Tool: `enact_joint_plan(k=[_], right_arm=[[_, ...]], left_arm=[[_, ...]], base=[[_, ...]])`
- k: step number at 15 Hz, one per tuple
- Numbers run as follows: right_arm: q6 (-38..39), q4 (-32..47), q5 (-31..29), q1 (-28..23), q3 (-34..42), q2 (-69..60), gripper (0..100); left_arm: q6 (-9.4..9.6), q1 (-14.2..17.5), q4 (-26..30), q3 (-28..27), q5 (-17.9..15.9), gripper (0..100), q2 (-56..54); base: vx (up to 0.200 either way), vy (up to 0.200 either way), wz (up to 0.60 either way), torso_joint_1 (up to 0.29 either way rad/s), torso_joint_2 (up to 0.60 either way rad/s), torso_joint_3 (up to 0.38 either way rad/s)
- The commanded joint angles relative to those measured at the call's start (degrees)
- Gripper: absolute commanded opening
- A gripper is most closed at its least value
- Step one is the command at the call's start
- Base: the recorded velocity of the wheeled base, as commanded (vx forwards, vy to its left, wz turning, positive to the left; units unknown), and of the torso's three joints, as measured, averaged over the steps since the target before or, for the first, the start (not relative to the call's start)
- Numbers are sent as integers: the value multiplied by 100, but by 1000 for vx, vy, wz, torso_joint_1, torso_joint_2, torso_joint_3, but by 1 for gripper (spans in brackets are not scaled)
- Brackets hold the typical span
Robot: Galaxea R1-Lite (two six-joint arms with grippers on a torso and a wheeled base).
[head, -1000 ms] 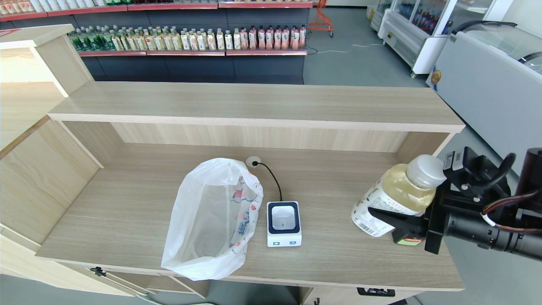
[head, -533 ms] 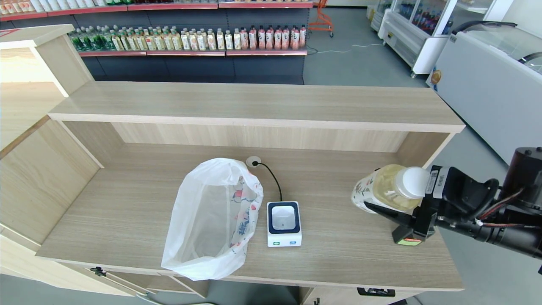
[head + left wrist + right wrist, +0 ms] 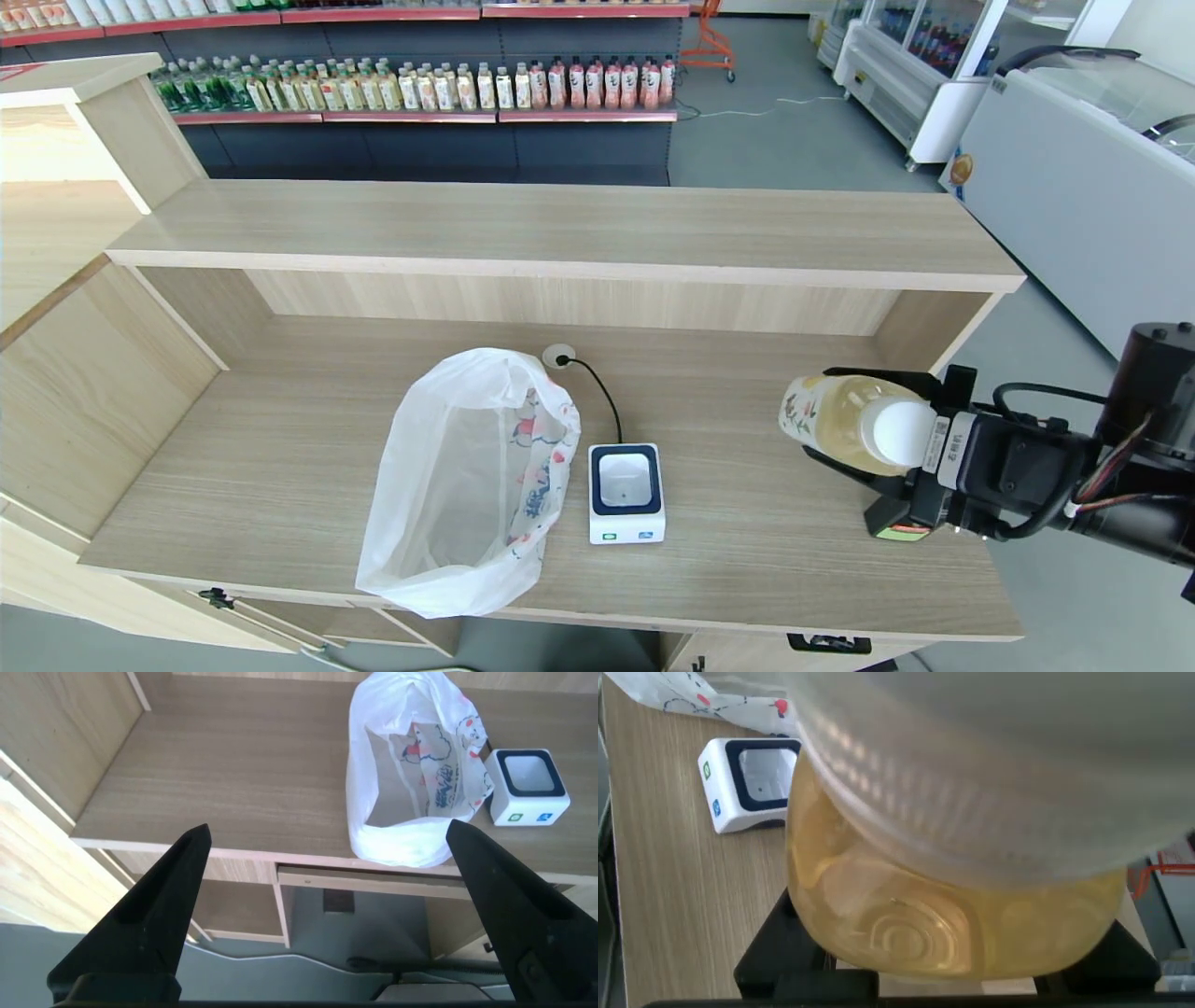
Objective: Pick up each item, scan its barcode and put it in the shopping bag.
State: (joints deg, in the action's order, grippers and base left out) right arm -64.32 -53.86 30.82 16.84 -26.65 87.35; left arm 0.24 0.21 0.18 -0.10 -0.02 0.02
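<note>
left gripper [image 3: 327, 831] hangs back on the robot's side of the counter [image 3: 280, 448], well apart from the scanner [image 3: 626, 492]. its two dark fingers [image 3: 149, 924] are spread wide and nothing is between them.

shopping bag [image 3: 471, 476] sits just left of the scanner, almost touching it. the bag is white and thin, with red and blue pictures on it, and its mouth is open.

the scanner is a small white box with a dark frame round its window, and the window faces up. a black cable [image 3: 597, 392] runs from the back of the scanner to a round hole [image 3: 558, 356] in the counter behind it.

right of the scanner, well apart from it, the right gripper [image 3: 822, 415] is closed round a bottle [image 3: 840, 425] of pale yellow drink. the bottle lies on its side, with its white cap [image 3: 904, 432] toward the robot and its bottom end toward the scanner. one finger is on its far side and one on its near side. it looks lifted off the counter, but that is hard to tell for sure.

far behind the scanner, across the floor, shelves [image 3: 420, 86] hold rows of drink bottles.
</note>
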Motion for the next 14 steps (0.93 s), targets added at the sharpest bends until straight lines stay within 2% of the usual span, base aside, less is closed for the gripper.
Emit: enact_joint_plan(k=[1, 12, 14], right_arm=[[-99, -2, -32, -5, 28, -25, 0], [-186, -2, 258, -49, -253, 529, 0], [-248, -2, 495, -356, -183, 643, 0]], left_arm=[[2, 6, -1, 1, 2, 100, -2], [-7, 6, -1, 1, -6, 100, -2], [2, 6, -1, 1, -6, 100, -2]], base=[[0, 0, 0, 0, 0, 0], [0, 200, 0, 2, 5, 3], [0, 100, 0, 4, -1, 1]])
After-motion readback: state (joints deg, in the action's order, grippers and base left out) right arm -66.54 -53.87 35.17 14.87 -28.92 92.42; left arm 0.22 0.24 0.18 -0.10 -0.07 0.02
